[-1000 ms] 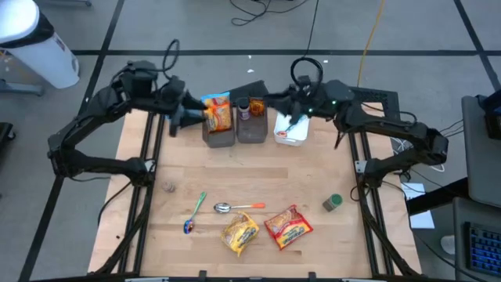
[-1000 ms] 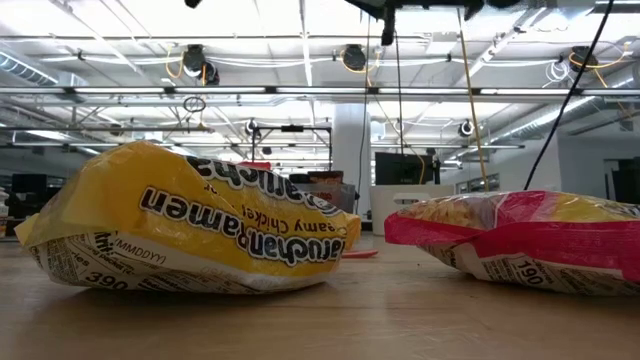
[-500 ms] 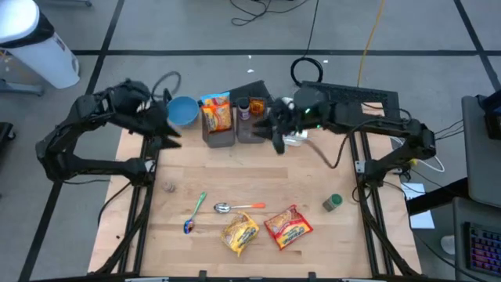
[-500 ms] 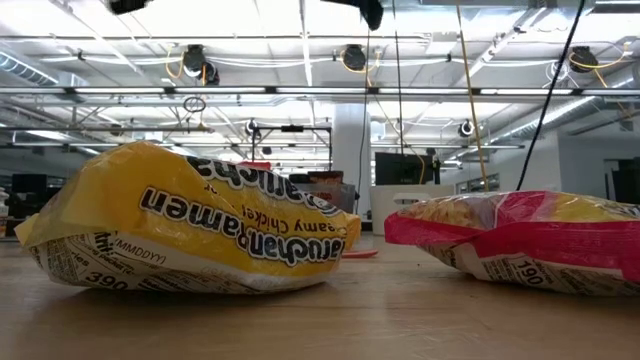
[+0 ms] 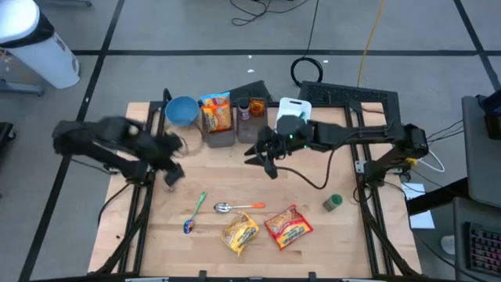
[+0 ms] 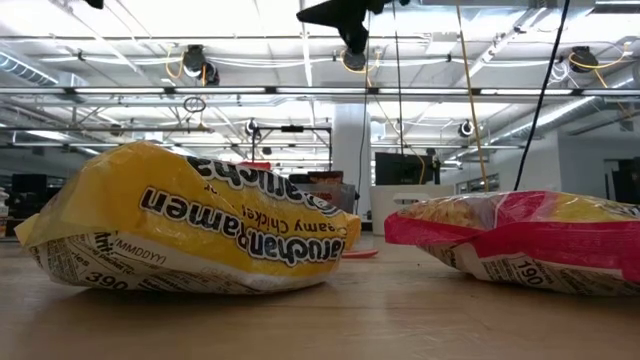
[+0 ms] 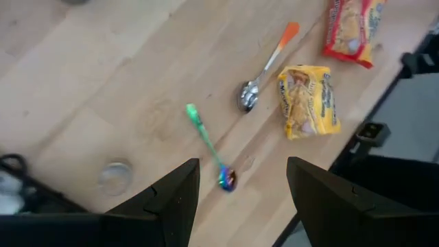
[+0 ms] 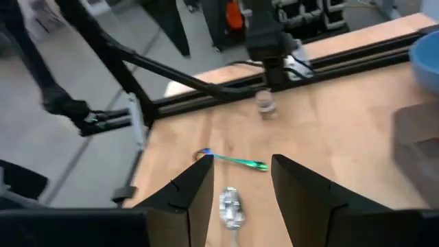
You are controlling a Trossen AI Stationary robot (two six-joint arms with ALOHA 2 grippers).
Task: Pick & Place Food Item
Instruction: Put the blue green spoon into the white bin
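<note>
Both arms are hanging over the wooden table [image 5: 313,188] with nothing in their grip. The left gripper [image 5: 174,160] is hovering above the left part of the table, just inboard of the left edge, its two dark fingers [image 7: 164,202] standing apart with only bare wood and cutlery showing between them. The right gripper [image 5: 262,157] is reaching out over the middle of the table, just in front of the bins at the far edge, and its fingers [image 8: 188,195] are also standing apart and empty.

The food is sitting in two places. A yellow ramen packet [image 5: 239,233] and a red ramen packet [image 5: 288,225] are lying side by side near the front edge, roughly at its middle, the yellow one to the left. A third orange packet [image 5: 218,116] is standing in a grey bin [image 5: 220,139] at the far edge, with a second grey bin [image 5: 250,129] holding a dark jar just beside it.

A blue bowl [image 5: 182,110] is resting near the far left corner. A green-handled spoon [image 5: 194,213] and an orange-handled spoon [image 5: 239,207] are lying just behind the packets, and a small green-lidded jar [image 5: 333,203] is sitting toward the right edge.
</note>
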